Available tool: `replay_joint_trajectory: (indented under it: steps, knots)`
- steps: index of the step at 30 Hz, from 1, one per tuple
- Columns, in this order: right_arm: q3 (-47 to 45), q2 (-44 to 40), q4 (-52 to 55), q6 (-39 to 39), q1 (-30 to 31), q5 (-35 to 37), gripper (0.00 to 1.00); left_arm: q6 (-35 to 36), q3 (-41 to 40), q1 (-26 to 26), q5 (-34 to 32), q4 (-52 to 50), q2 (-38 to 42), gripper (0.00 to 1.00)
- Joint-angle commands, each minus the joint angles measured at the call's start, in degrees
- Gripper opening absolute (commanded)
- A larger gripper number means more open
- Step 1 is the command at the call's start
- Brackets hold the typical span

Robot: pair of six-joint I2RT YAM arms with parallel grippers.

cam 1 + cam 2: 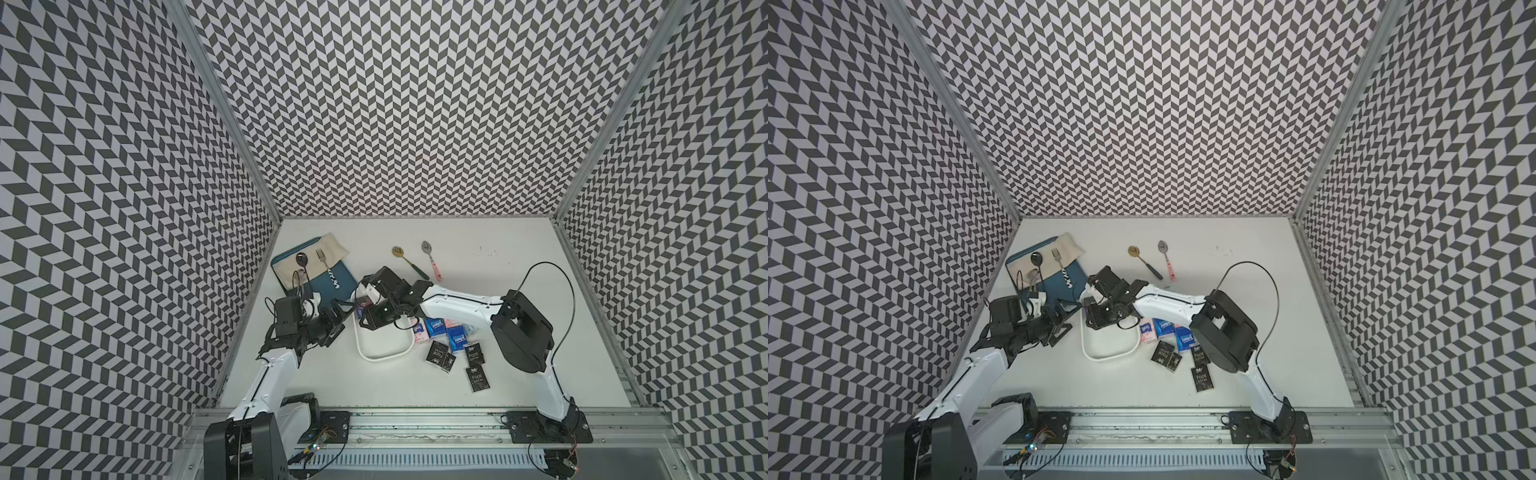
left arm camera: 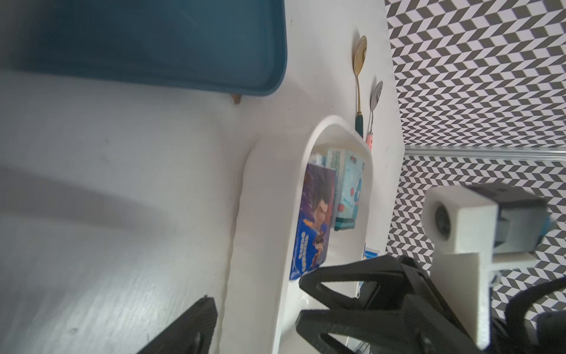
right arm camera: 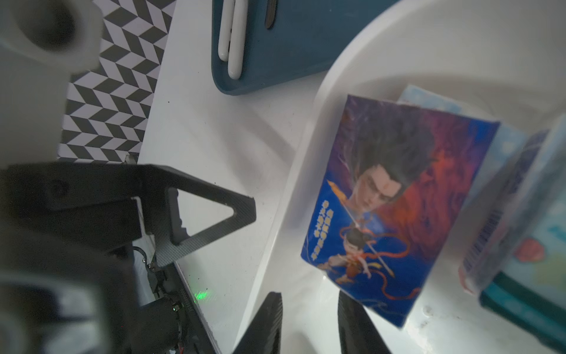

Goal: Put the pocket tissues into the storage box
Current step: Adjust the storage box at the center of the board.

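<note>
The storage box [image 1: 384, 358] is a white tub in mid-table. At its far end a blue cartoon-printed packet [image 3: 398, 199] stands on edge against paler tissues [image 2: 349, 190]. My right gripper [image 3: 309, 315] hangs open over that end, its jaws apart with nothing between them and the blue packet just beyond one finger. My left gripper [image 1: 338, 318] is open outside the box's left wall; one finger [image 2: 186, 328] shows beside it. More pocket tissues lie right of the box in both top views: blue [image 1: 457, 338], white-pink [image 1: 419, 334] and black "Face" ones [image 1: 478, 378].
A teal-blue tray [image 1: 324, 291] with a beige cloth [image 1: 328, 249], a spoon and a fork sits behind the left gripper. A gold spoon [image 1: 405, 259] and a pink-handled spoon [image 1: 432, 259] lie behind the box. Patterned walls close three sides.
</note>
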State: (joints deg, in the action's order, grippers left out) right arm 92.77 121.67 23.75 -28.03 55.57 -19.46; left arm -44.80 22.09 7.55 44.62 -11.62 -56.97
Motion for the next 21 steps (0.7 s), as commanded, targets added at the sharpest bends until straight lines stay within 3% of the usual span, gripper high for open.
replay_joint_trajectory:
  steps: [1, 9, 16, 21]
  knots:
    - [2.0, 1.1, -2.3, 0.9, -0.4, 2.6, 0.35, -1.6, -1.1, -1.5, -0.4, 1.0, 1.6, 1.0]
    - [1.0, -1.5, -2.5, 0.8, -1.0, 0.7, 0.37, -5.4, -2.0, -3.6, -0.1, 4.6, 1.9, 1.0]
    - [-7.8, -13.2, -1.5, 1.3, -3.0, 1.7, 0.46, -8.0, -1.4, -5.4, 0.1, 8.1, 0.3, 1.0]
    - [-15.3, -20.9, 2.3, 2.5, -7.8, 5.1, 0.54, -10.6, -1.4, -7.8, 0.0, 11.5, -1.3, 1.0]
